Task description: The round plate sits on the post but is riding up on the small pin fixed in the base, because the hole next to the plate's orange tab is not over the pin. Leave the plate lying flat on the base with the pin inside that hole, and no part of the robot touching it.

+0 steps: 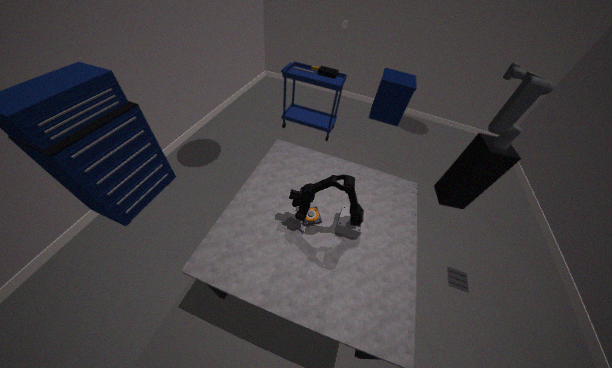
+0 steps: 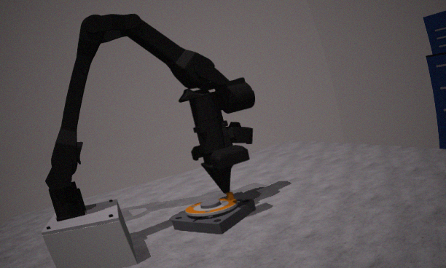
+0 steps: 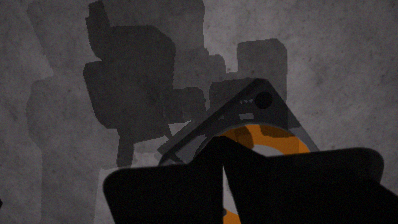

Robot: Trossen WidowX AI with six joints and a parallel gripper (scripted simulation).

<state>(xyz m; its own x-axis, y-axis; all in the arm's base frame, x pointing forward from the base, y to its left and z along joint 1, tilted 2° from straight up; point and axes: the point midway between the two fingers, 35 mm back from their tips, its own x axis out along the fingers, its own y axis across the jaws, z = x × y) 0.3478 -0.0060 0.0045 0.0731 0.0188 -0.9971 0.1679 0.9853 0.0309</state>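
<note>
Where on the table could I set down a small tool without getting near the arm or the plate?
The wide stretch of table toward its near edge, and the strip along its right edge, look bare. It is crowded around the base, plate, gripper and arm mount.

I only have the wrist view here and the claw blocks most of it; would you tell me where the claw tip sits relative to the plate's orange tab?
Observer: In the exterior view the shut claw points down with its tip right at the orange tab, on the plate's far side; I cannot tell whether they touch.
Operator: Thanks. Is it gripping the tab?
Observer: No, the fingers are closed on nothing and taper to a single point.
Operator: Does the plate look flat on the base?
Observer: The exterior view is too small to settle that; the plate sits on the dark square base around the grey post.
</note>
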